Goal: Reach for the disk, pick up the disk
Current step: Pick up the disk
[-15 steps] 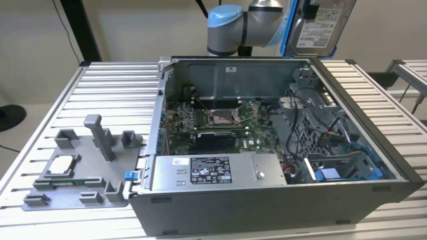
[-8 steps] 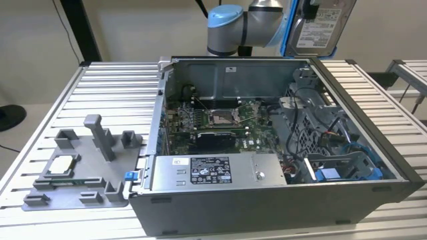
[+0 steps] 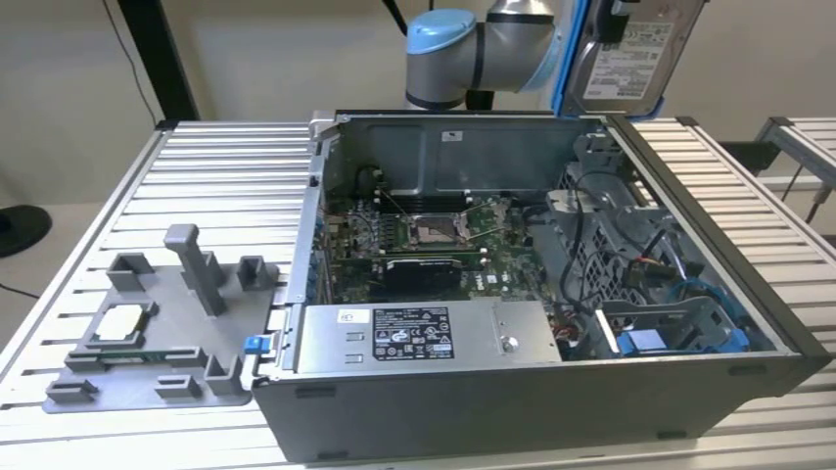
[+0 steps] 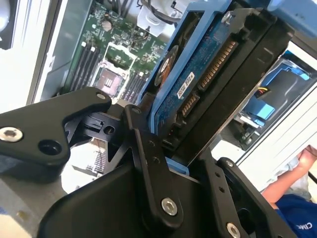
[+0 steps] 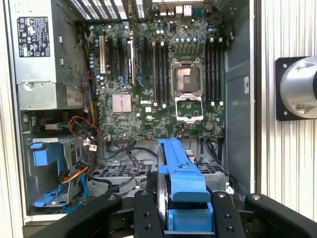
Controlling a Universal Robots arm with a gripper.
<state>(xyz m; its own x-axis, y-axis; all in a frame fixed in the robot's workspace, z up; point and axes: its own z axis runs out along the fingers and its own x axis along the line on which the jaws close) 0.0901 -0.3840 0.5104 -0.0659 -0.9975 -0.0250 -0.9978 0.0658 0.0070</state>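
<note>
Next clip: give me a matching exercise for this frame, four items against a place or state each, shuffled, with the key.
Items
1. the disk
2. the pincer
3. the grey box with the black-and-white label
4. the grey plastic fixture

Places or states
A. lying on the slatted table, at the exterior view's left of the case
B. held up above the open case, blue frame around its edge
C. shut on the blue-framed drive
D. mounted inside the case along its near wall in the exterior view

Pairs: 1-B, 2-C, 3-D, 4-A
</note>
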